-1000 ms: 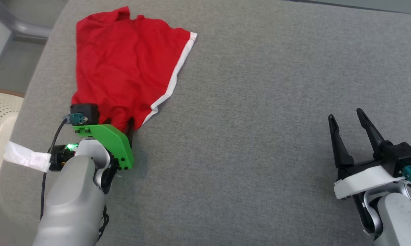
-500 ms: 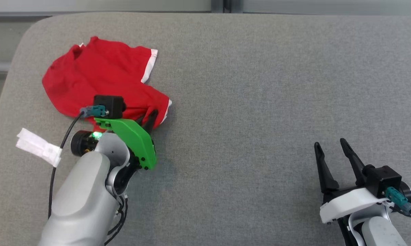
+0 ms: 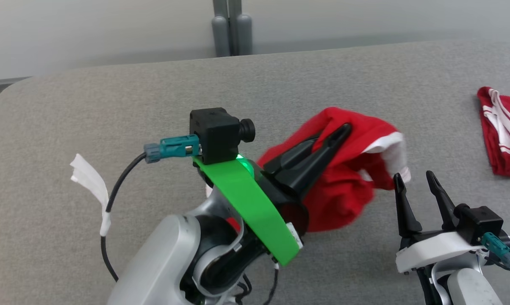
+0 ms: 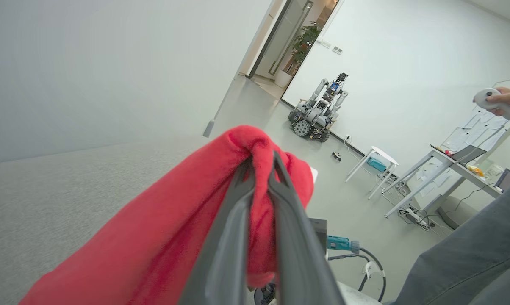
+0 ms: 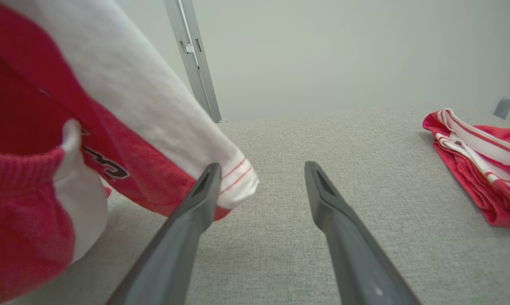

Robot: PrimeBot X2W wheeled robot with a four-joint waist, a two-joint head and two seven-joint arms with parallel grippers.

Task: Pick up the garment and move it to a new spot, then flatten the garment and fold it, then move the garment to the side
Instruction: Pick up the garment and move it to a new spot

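A grey fabric-covered surface [image 3: 111,106] spans the head view. At its left, a crumpled white strip [image 3: 87,173] clings to a thin black cable [image 3: 119,186] running to the left arm, which wears a flat green plastic bracket [image 3: 246,203]. Past the bracket, the left gripper [image 3: 344,129] is clenched on a soft red garment with white trim [image 3: 348,182]; the left wrist view shows the two dark fingers pinched together through a red fold. The garment hangs bunched from those fingers near the middle of the surface, its white hem just beside the right gripper [image 3: 412,175], whose fingers stand apart and hold nothing. At the far right, well apart, a second red garment with white stripes [image 3: 503,131] lies folded on the surface.
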